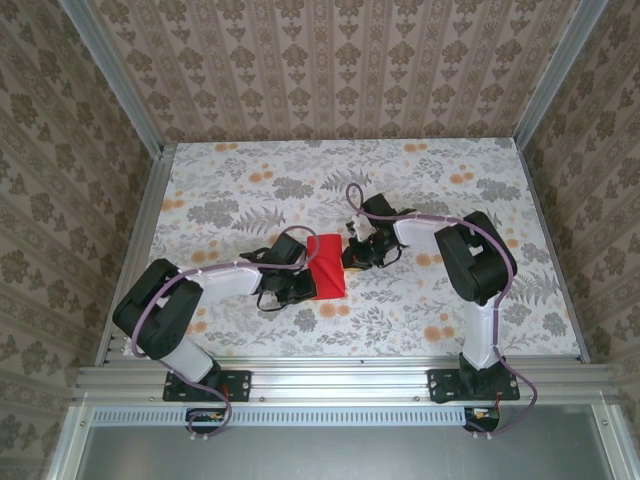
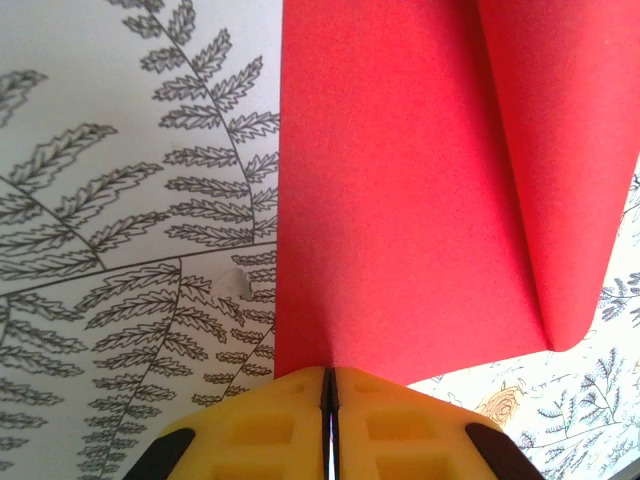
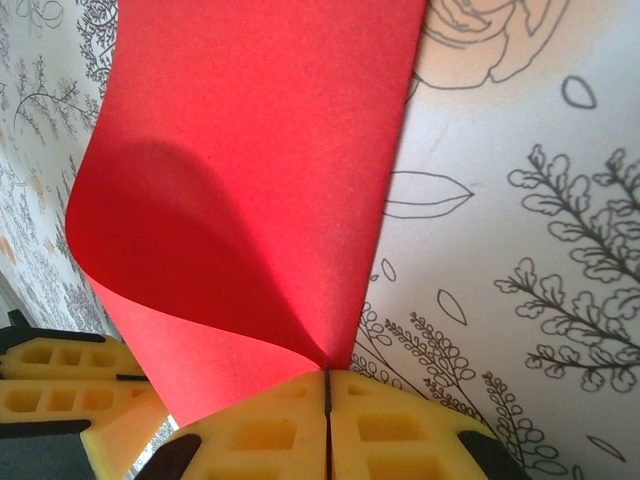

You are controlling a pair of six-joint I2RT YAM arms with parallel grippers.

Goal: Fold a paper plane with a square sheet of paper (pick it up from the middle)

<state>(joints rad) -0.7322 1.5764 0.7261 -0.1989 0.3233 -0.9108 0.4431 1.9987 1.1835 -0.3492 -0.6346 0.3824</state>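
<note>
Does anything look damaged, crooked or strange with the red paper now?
Nothing looks damaged. The red paper bends in a soft curl between the left gripper and the right gripper, both shut on it. No tear shows.

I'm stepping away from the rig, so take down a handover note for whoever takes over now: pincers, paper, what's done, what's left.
Left pincer: shut on an edge of the red sheet.
Right pincer: shut on the same sheet from the other side.
Sheet: held between them over the middle of the table, bowed into a soft curl.
Done: sheet gripped by both arms.
Left: no pointed plane shape yet; the folds remain.
</note>
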